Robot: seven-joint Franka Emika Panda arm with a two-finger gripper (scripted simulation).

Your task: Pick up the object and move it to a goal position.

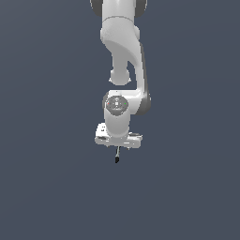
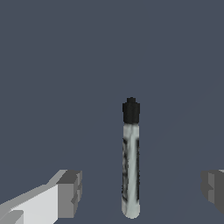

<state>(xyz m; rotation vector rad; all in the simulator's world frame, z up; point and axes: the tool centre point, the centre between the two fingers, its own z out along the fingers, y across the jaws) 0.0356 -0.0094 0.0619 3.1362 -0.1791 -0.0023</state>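
Observation:
The object [image 2: 131, 166] is a thin grey stick with a black end [image 2: 131, 110]. In the wrist view it lies between my two fingers and touches neither. One fingertip [image 2: 70, 192] stands well off to one side of it, the other fingertip [image 2: 214, 187] further off on the other side. My gripper [image 2: 142, 190] is open wide and empty. In the exterior view the object [image 1: 117, 154] shows just below the gripper's hand [image 1: 118, 138], black end pointing down in the picture. The fingers themselves do not show clearly there.
A plain dark blue-grey surface [image 1: 51, 187] fills both views. The white arm [image 1: 123, 42] comes down from the top of the exterior view. No goal marker shows.

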